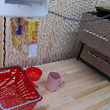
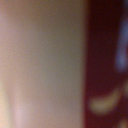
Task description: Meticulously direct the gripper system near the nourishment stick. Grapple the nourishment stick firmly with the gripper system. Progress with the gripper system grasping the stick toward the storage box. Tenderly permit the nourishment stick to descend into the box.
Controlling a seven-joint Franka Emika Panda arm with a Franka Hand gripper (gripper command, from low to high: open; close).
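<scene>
In the exterior view my gripper [image 1: 18,28] hangs under its flat white block at the upper left. It is shut on the snack packet [image 1: 26,38]. The packet is yellow, orange and red with a small white label, and it hangs in the air in front of the wooden wall. The red mesh basket [image 1: 2,74] with a blue-grey rim stands on the table below the packet, at the exterior view's left. The packet is well above the basket's rim. The wrist view is a close blur of beige and dark red; nothing in it can be named.
A small red bowl [image 1: 34,73] sits just behind the basket. A pink mug [image 1: 53,81] stands to the exterior view's right of the bowl. A dark wooden drawer unit [image 1: 101,40] with an open top drawer stands at the right. A black cable runs across the wall.
</scene>
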